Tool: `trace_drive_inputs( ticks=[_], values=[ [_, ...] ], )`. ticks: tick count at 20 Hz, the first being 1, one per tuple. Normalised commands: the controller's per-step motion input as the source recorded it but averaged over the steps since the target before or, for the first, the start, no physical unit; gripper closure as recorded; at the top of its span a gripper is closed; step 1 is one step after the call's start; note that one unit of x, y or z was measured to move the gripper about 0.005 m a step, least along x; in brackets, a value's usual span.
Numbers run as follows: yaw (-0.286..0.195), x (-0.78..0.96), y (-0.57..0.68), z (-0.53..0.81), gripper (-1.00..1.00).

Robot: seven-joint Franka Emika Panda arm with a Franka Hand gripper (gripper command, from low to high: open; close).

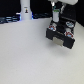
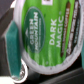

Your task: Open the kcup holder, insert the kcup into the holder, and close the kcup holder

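Note:
The kcup (image 2: pixel 46 36) fills the wrist view: a pale cup with a green and white lid that reads "Green Mountain Dark Magic". It sits tilted and very close to the camera, against a teal finger pad (image 2: pixel 10 44). In the exterior view my gripper (image 1: pixel 55 24) hangs just above the back of the kcup holder (image 1: pixel 62 40), a black boxy unit at the exterior view's right. The gripper is shut on the kcup, which is small but visible in that view. I cannot tell if the holder's tray is pulled out.
A white upright object (image 1: pixel 24 11) stands at the back on the exterior view's left. The pale table top (image 1: pixel 25 57) spreads in front of the holder. Dark background runs along the table's far edge.

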Motion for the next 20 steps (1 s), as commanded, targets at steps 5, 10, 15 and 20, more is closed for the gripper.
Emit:
trace_drive_inputs(
  ticks=[5,10,15,20],
  values=[
    [0.0,0.54,0.48,0.11,1.0],
    [0.008,0.29,0.43,0.05,1.0],
    [0.011,0.06,0.08,-0.19,1.0],
    [0.008,0.03,0.01,-0.19,1.0]
  ],
)
